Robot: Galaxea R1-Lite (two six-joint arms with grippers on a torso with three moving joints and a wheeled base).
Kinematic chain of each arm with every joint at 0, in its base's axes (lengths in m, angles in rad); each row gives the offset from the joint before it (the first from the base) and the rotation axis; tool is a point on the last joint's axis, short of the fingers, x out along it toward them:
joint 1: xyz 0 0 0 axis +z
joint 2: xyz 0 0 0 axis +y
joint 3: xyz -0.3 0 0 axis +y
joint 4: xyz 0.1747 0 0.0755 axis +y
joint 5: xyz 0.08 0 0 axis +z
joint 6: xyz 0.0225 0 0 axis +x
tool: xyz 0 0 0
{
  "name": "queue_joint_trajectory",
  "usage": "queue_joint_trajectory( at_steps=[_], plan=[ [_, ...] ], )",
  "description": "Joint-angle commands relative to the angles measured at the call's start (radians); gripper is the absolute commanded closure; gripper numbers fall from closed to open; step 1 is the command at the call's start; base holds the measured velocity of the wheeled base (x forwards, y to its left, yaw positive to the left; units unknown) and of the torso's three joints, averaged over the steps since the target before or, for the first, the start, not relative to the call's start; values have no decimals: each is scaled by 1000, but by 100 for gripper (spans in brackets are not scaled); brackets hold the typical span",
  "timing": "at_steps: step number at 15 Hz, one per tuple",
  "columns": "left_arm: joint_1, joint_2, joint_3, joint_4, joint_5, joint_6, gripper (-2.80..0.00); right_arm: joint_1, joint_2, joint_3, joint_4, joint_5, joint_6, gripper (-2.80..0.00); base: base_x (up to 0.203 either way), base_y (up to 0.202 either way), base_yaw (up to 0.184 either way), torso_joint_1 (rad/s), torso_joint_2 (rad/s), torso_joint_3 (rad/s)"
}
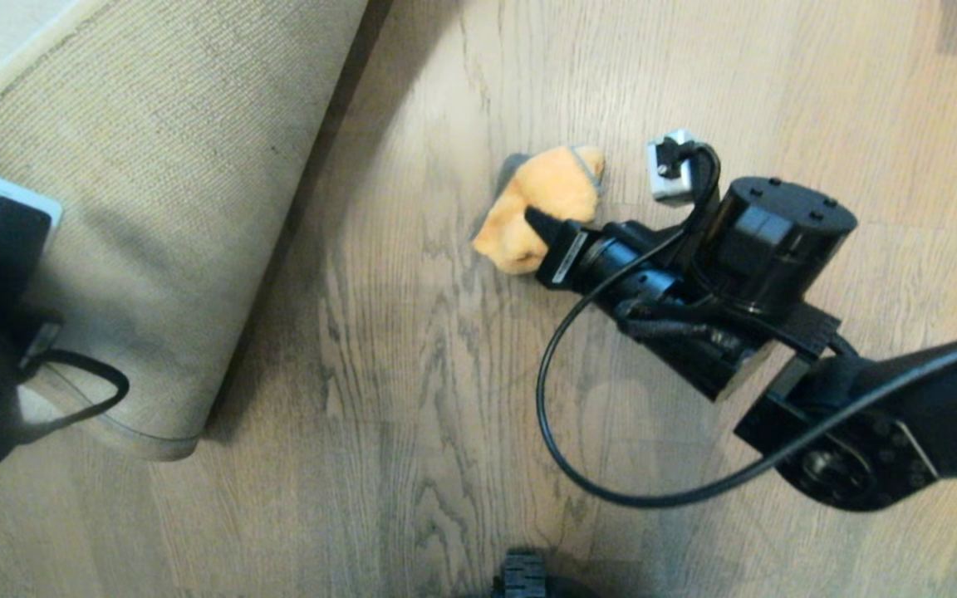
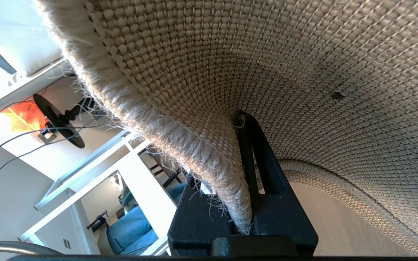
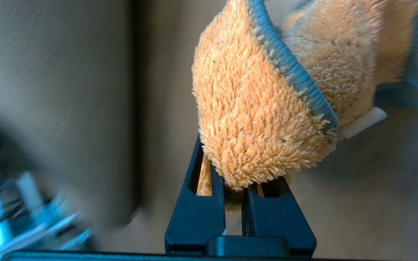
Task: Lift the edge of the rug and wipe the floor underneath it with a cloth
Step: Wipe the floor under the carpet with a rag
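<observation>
Right claw (image 1: 538,223) was pinching the cloth (image 1: 538,208), a fluffy orange wad bunched up on the bare floor (image 1: 412,349), a bit away from the lifted rug. Left claw (image 2: 247,217) was clamped tight on the rug edge (image 2: 209,156), holding it up so the coarse woven backing faced the head camera.

Stuff that could've gone sideways, imo: the cloth was only caught by a small fold between the fingers, so dragging it hard against the planks could've tugged it loose. The rug hung off one narrow pinch on the fringe, so if that slipped, it would've flopped back onto the strip that needed wiping, maybe right onto the right arm. Also that loose black cable (image 1: 578,432) looping off the right wrist looked like it could snag.

Hard to tell: the left claw was mostly cut off at the head view's edge. How firmly the cloth pressed the floor wasn't clear, and the right wrist view's background was smeared, so the rug there was just a blur.
</observation>
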Motion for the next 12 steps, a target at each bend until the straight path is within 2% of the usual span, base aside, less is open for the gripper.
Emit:
queue_joint_trajectory(
  at_steps=[1, 4, 12],
  plan=[
    [1, 1, 1, -5, 5, 4, 0, 128, -12, 135, -45, -32, 45, 0, 0, 0, 0, 0, 0, 0],
    [3, -1, 19, -6, 5, 4, 0, 231, 105, 237, -172, -77, 125, 0, 0, 0, 0, 0, 0, 0],
    [4, 20, 28, -7, 7, 4, 0, 341, 433, 298, -424, -85, 181, 0, 0, 0, 0, 0, 0, 0]
  ],
)
